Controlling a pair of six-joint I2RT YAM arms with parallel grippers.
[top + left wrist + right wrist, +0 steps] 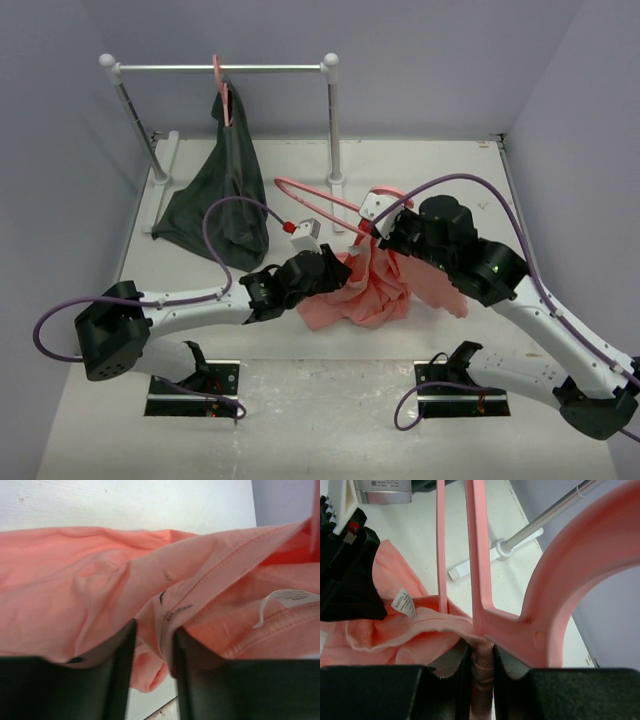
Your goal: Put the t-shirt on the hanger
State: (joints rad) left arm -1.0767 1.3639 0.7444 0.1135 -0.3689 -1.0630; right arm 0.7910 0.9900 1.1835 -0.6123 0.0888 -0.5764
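Note:
The salmon-pink t-shirt (pixel 372 290) lies bunched on the table between my arms. The thin pink hanger (pixel 312 198) slants above it, one arm reaching back left. My right gripper (pixel 373 233) is shut at the hanger's neck, with the shirt's ribbed collar pinched between the jaws. In the right wrist view the hanger (pixel 482 555) rises from the gripper (pixel 481 652), its hook curving right, and the collar with a white label (pixel 404 604) wraps its base. My left gripper (pixel 333 270) is closing on a fold of the t-shirt (pixel 100 585), seen between the fingers (pixel 153 635).
A white garment rack (pixel 220 68) stands at the back left, one post (pixel 333 120) close behind the hanger. A dark grey-green garment (pixel 228 190) hangs from it on another pink hanger (pixel 220 80). Grey walls close in left, right and behind.

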